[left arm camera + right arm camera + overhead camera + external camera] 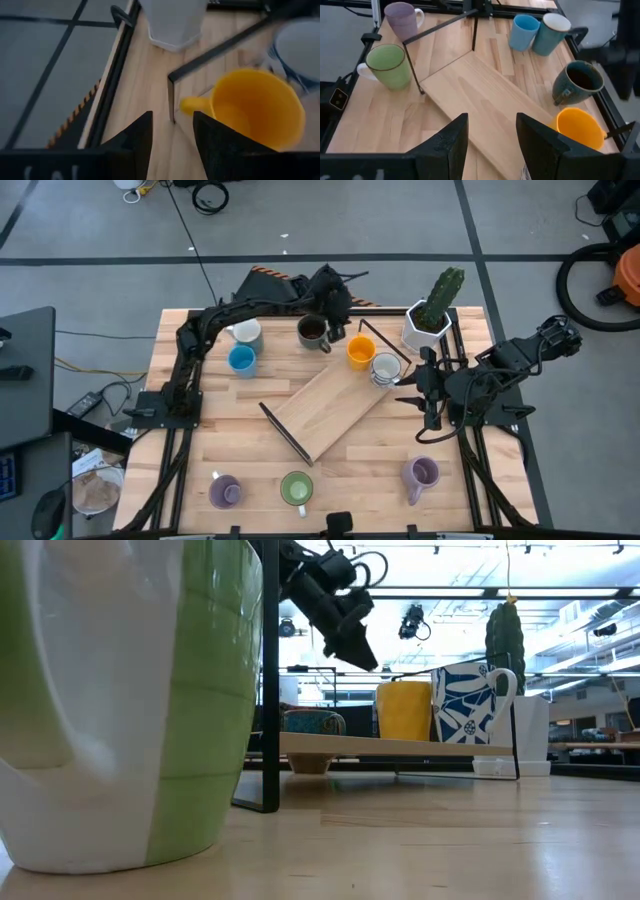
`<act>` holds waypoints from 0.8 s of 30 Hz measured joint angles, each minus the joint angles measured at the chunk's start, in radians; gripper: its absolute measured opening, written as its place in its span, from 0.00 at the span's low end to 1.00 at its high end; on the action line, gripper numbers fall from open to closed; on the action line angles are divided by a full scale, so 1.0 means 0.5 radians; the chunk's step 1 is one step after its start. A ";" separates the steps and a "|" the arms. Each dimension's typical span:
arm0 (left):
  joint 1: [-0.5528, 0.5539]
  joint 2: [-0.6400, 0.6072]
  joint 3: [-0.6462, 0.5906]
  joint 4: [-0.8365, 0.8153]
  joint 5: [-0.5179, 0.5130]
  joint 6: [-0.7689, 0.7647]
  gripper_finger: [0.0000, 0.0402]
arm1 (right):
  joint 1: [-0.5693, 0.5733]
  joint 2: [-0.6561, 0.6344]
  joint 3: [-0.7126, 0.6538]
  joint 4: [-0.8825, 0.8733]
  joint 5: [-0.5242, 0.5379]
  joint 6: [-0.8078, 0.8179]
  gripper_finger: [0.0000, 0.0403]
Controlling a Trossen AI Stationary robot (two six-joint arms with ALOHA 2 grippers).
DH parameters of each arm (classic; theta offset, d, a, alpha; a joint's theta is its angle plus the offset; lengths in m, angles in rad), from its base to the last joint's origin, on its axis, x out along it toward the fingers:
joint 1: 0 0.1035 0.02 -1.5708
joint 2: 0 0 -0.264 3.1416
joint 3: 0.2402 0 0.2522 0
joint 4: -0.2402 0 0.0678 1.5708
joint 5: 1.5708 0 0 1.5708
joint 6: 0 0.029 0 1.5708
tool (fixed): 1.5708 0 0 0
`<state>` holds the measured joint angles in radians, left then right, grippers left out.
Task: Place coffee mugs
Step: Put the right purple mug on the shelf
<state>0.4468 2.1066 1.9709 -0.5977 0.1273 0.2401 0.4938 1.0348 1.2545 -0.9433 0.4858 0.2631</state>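
**Mugs ringed around a tilted board on a workshop table**

A butcher-block table [200, 470] stands on a grey floor crossed by dark lines, with cables and a vacuum at the edges of the overhead view. A pale wooden board [335, 405] in a thin black frame lies diagonally across its middle. On the board's far right end stand an orange mug [361, 351] and a white mug with a blue pattern [385, 368]; a dark grey-green mug [313, 332] sits just left of them. At far left a teal mug [246, 333] and a blue mug [241, 360] stand side by side. Along the near edge are a purple mug [224, 491], a green mug [296, 489] and a second purple mug [421, 473]. A white pot holding a green cactus [432, 313] occupies the far right corner.

The left gripper [172, 132] hovers over the orange mug's handle, fingers parted and holding nothing. The right gripper [492, 137] waits at the table's right side, jaws apart and empty. Ceiling lights line the room beyond.
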 joint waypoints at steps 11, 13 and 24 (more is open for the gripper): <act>-0.013 0.069 -0.001 -0.071 -0.067 -0.234 0.30 | -0.001 0.001 0.000 0.058 -0.003 -0.148 0.43; -0.035 0.039 -0.003 -0.212 -0.112 -0.110 0.30 | -0.001 0.001 -0.006 0.056 -0.016 -0.150 0.43; -0.376 -0.248 0.001 -0.580 -0.390 0.246 0.30 | 0.030 0.040 -0.262 0.084 -0.119 0.177 0.43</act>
<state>0.2588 1.9826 1.9716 -0.8875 -0.0677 0.3630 0.5089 1.0551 1.1237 -0.9016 0.4265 0.3514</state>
